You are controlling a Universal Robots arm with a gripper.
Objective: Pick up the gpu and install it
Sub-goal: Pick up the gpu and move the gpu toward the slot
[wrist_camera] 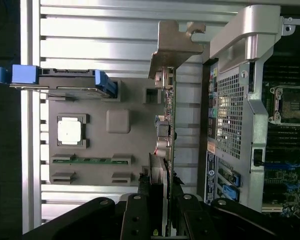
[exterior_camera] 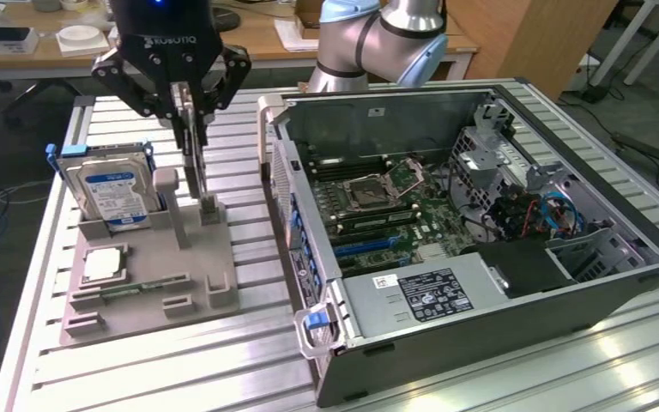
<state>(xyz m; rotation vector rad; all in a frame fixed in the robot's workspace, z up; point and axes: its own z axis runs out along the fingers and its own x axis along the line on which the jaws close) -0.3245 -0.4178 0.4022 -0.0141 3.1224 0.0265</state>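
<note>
The gpu (exterior_camera: 196,167) is a thin dark card seen edge-on, standing upright over the grey holder tray (exterior_camera: 186,257). My gripper (exterior_camera: 192,116) is above it, shut on the card's upper edge with a finger on each side. The card's lower end is at the tray's small slot stand (exterior_camera: 209,215); whether it still rests in the slot I cannot tell. In the wrist view the gpu (wrist_camera: 166,125) runs away from my gripper (wrist_camera: 161,202) and ends in a silvery metal bracket (wrist_camera: 172,45).
The open computer case (exterior_camera: 604,257) lies at the exterior view's right, motherboard (exterior_camera: 387,215) exposed, close beside the tray. On the tray are a hard drive (exterior_camera: 110,189) standing upright, a square chip (exterior_camera: 103,263) and a green memory stick (exterior_camera: 147,285). The table (exterior_camera: 535,378) is ribbed aluminium.
</note>
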